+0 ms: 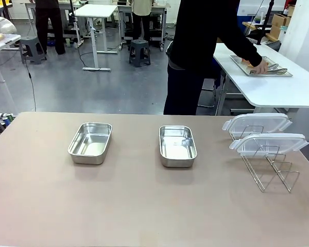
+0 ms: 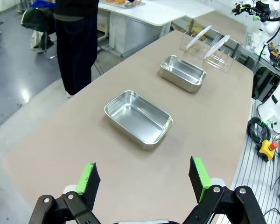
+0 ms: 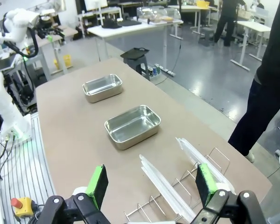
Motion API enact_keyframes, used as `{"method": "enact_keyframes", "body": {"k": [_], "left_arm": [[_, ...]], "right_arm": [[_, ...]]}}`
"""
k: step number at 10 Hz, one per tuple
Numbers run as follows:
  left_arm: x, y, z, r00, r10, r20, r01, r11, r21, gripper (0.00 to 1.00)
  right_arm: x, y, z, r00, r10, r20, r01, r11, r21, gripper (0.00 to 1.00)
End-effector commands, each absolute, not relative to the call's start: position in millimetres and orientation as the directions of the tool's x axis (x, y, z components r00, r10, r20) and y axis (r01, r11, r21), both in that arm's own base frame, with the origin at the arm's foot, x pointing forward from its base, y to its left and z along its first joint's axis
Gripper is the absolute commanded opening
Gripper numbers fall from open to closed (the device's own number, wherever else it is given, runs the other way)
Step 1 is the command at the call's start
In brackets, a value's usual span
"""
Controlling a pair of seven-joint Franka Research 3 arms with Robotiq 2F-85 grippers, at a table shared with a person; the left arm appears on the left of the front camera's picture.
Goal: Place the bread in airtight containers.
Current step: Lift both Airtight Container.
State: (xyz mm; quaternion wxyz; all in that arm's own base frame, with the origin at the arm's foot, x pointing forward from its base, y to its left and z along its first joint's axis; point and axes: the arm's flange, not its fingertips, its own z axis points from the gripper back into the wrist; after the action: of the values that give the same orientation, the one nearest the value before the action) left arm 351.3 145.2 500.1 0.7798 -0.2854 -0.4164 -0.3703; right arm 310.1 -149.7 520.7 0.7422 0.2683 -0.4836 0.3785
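Two empty steel containers sit on the tan table: a left pan [image 1: 90, 142] and a right pan [image 1: 177, 145]. Their two clear lids [image 1: 257, 124] [image 1: 270, 143] lean on a wire rack [image 1: 270, 172] at the right. My left gripper [image 2: 144, 175] hangs open above the table end, well short of the nearer pan [image 2: 138, 118], with the other pan [image 2: 182, 73] beyond. My right gripper [image 3: 151, 179] is open over the rack and lids [image 3: 165, 184], with both pans [image 3: 132, 126] [image 3: 102, 87] farther off. Small golden-brown bread shapes [image 2: 115, 2] lie on a tray at the back.
A person in dark clothes [image 1: 195, 51] stands at the far side, turned to a white side table [image 1: 278, 92], one hand [image 1: 260, 66] on a flat steel tray [image 1: 280, 72]. Open tabletop lies in front of the pans. Cables and a red stop button [image 2: 270, 145] lie beside the table.
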Motion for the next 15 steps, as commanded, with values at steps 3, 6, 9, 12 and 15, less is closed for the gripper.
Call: {"method": "enact_keyframes", "body": {"k": [3,6,9,12,15], "left_arm": [[353.1,146.7,500.0,0.349,-0.332,0.876,0.827,0.549,-0.122,1.00],[353.1,146.7,500.0,0.349,-0.332,0.876,0.827,0.549,-0.122,1.00],[353.1,146.7,500.0,0.349,-0.332,0.876,0.827,0.549,-0.122,1.00],[353.1,146.7,500.0,0.349,-0.332,0.876,0.827,0.549,-0.122,1.00],[353.1,146.7,500.0,0.349,-0.332,0.876,0.827,0.549,-0.122,1.00]], "right_arm": [[311.7,-151.3,522.4,0.216,0.307,0.927,-0.828,0.561,0.007,1.00],[311.7,-151.3,522.4,0.216,0.307,0.927,-0.828,0.561,0.007,1.00],[311.7,-151.3,522.4,0.216,0.307,0.927,-0.828,0.561,0.007,1.00],[311.7,-151.3,522.4,0.216,0.307,0.927,-0.828,0.561,0.007,1.00],[311.7,-151.3,522.4,0.216,0.307,0.927,-0.828,0.561,0.007,1.00]]}}
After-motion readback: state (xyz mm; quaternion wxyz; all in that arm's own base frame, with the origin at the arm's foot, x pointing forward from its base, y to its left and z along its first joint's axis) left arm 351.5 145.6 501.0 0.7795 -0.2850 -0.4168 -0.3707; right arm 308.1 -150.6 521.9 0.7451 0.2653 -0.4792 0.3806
